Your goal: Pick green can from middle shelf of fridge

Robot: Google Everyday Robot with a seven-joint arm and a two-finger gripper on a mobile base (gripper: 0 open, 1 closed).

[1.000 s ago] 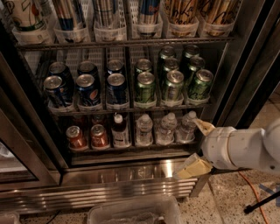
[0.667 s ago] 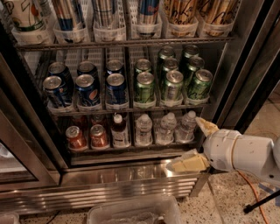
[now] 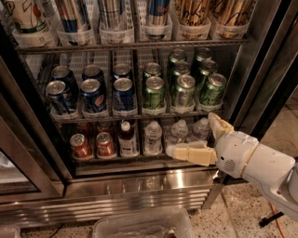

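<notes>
You are looking into a large dark-framed display fridge point(image 3: 267, 60) with a stainless steel base, standing on a speckled floor point(image 3: 242, 209). A clear plastic bin point(image 3: 139, 225) sits on the floor in front of the base. The top rack holds tall cans point(image 3: 111, 14) in clear lane trays. Below it runs the dark wire middle shelf point(image 3: 135, 116), with short blue cans point(image 3: 93, 95) on its left half and green ones on its right. The bottom rack carries small red cans point(image 3: 81, 146) and clear bottles point(image 3: 153, 137).

Your white gripper point(image 3: 191, 135) hovers low at the right, in front of the bottom rack's bottles. Its cream fingers point(image 3: 188, 152) are spread wide and hold nothing: one lies nearly level, pointing left, while the other angles up toward the shelf edge.

The short green metallic can with a silver top point(image 3: 213, 89) stands upright at the front right of the middle shelf, above the upper finger's tip and apart from it.
</notes>
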